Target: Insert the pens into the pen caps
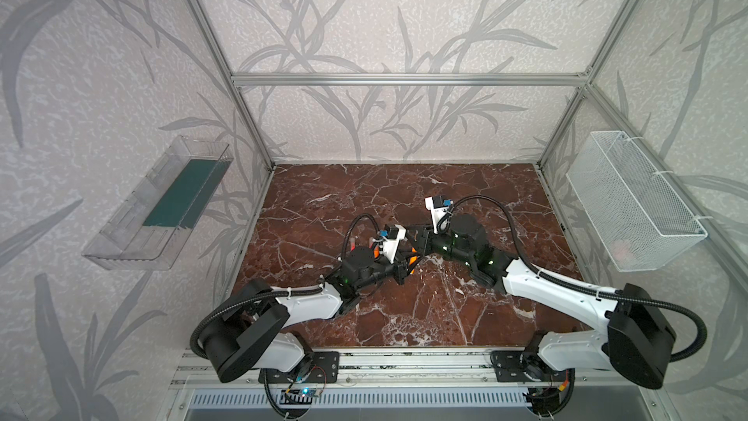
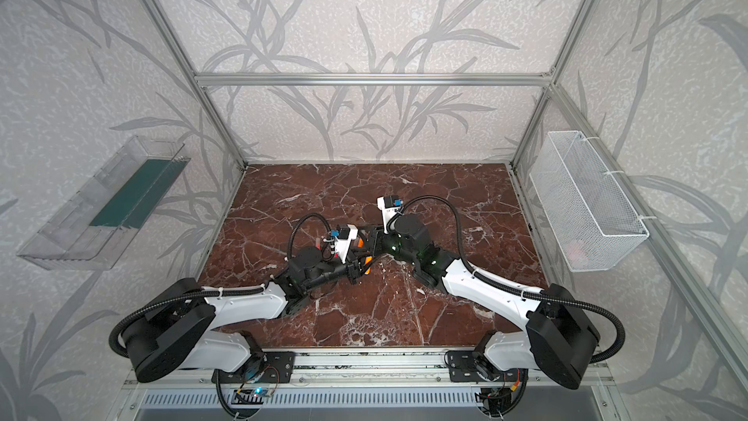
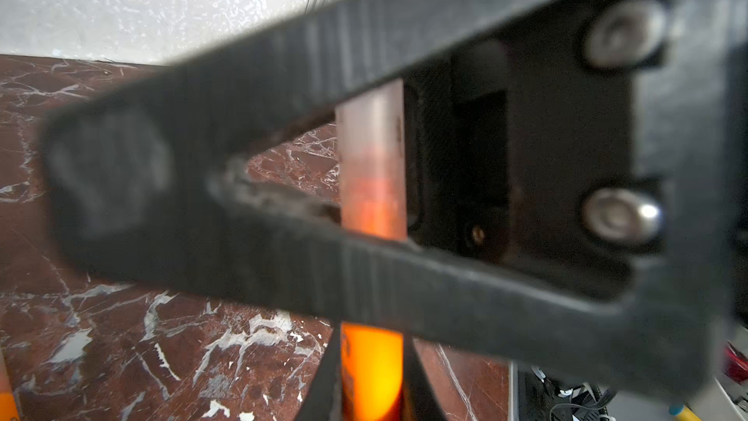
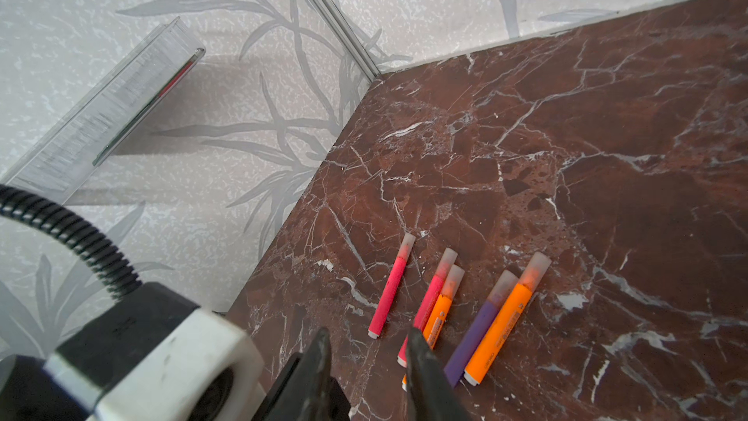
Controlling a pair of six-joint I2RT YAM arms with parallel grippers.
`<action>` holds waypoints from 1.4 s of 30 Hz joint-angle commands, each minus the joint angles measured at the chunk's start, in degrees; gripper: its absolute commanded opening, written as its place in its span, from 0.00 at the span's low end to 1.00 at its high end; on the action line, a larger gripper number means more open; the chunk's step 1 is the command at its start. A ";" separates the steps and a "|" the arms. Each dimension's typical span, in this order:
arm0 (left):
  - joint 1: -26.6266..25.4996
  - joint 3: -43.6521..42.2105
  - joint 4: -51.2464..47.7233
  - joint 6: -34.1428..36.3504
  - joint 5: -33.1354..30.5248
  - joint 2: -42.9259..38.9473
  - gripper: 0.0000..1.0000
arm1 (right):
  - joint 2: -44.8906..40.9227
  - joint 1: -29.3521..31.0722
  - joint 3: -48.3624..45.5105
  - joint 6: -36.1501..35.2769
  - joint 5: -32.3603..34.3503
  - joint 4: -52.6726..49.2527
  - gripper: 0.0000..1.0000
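In both top views the two arms meet over the middle of the marble table [image 1: 324, 204]. The left claw [image 1: 405, 268] is closed on an orange pen [image 1: 412, 266]. The right claw [image 1: 415, 247] sits just beside it, facing it from the other side, and how far its jaws stand apart cannot be told from up here. In the left wrist view the left claw's fingers [image 3: 326, 386] pinch the orange pen's barrel. The pen's far end sits inside a pale see-through cap [image 3: 372, 135]. One finger [image 3: 283, 87] of the right claw crosses in front of that cap, so the cap shows only through the finger's cut-out. Whether the right claw presses on it cannot be told. In the right wrist view the right claw's fingertips [image 4: 419, 354] stand a narrow gap apart, with nothing visible between them. Beyond them five more pens [image 4: 481, 330] lie side by side on the table: two pink, two orange and one purple, each with a cap on.
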 commanded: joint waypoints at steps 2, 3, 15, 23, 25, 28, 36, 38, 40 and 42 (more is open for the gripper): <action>-0.09 1.40 -0.12 1.44 -0.58 0.25 0.00 | -1.70 0.93 1.78 -0.59 -1.99 0.35 0.19; -0.09 1.35 -0.09 1.44 -0.47 0.22 0.00 | -2.23 0.93 1.31 -0.63 -1.81 0.33 0.18; -0.05 1.19 0.46 1.05 0.34 0.03 0.00 | -6.23 0.86 0.15 -3.63 1.04 -0.24 0.53; -0.10 1.06 0.61 1.00 0.67 -0.38 0.00 | -6.94 0.85 2.83 -4.30 6.06 -5.70 0.53; -0.11 0.91 0.57 1.08 0.70 -0.46 0.00 | -6.00 0.85 2.82 -3.77 5.65 -5.37 0.52; -0.10 0.92 0.72 1.00 0.71 -0.36 0.00 | -5.26 0.85 2.33 -3.31 4.96 -4.14 0.47; -0.12 0.52 0.55 1.30 -0.37 -0.84 0.00 | -8.73 0.85 -0.25 -2.91 8.78 -4.40 0.44; -0.02 0.28 -0.24 1.72 -1.95 -1.28 0.00 | -10.89 0.72 -1.33 -3.40 11.70 -5.03 0.45; -0.01 0.02 -2.19 2.17 -4.83 -2.34 0.00 | -13.69 0.47 -2.13 -4.30 14.47 -6.55 0.46; 0.06 -0.40 -4.10 2.62 -8.02 -3.72 0.00 | -16.14 0.03 -2.74 -4.69 17.36 -8.48 0.48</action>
